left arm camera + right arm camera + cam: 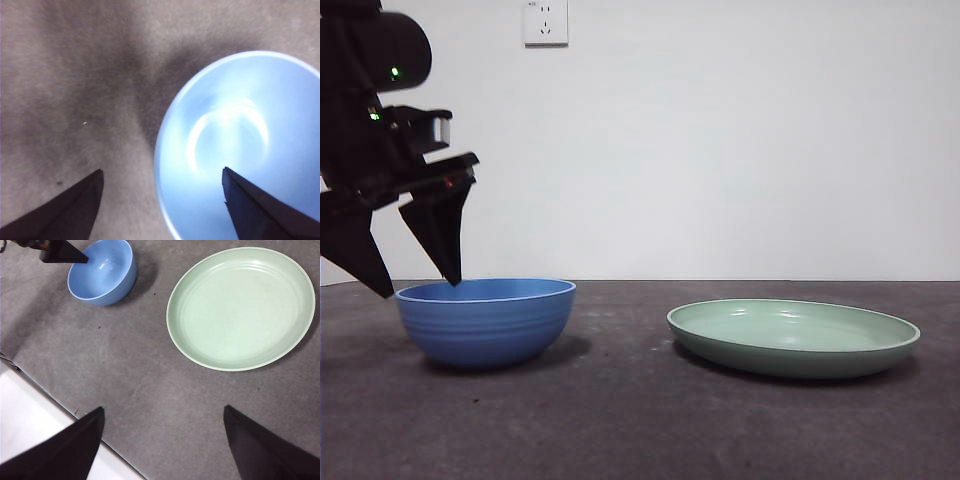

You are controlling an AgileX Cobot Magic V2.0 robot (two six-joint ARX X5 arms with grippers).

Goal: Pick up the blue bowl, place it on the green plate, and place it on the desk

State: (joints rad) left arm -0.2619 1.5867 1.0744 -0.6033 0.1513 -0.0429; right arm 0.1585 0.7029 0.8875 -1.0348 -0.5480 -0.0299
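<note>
The blue bowl (486, 320) stands on the desk (640, 420) at the left, apart from the green plate (793, 336) at the right. My left gripper (420, 285) is open and straddles the bowl's left rim, one jaw inside the bowl, the other outside, tips level with the rim. In the left wrist view the bowl (240, 145) shows its light blue inside, between the jaws of the left gripper (162, 175). My right gripper (162, 410) is open and empty, high above the desk; its view shows the bowl (102, 272) and the empty plate (240, 307).
A white wall with a socket (545, 22) stands behind the desk. The desk's edge with a white surface (30, 415) beyond it shows in the right wrist view. Bare desk lies between bowl and plate.
</note>
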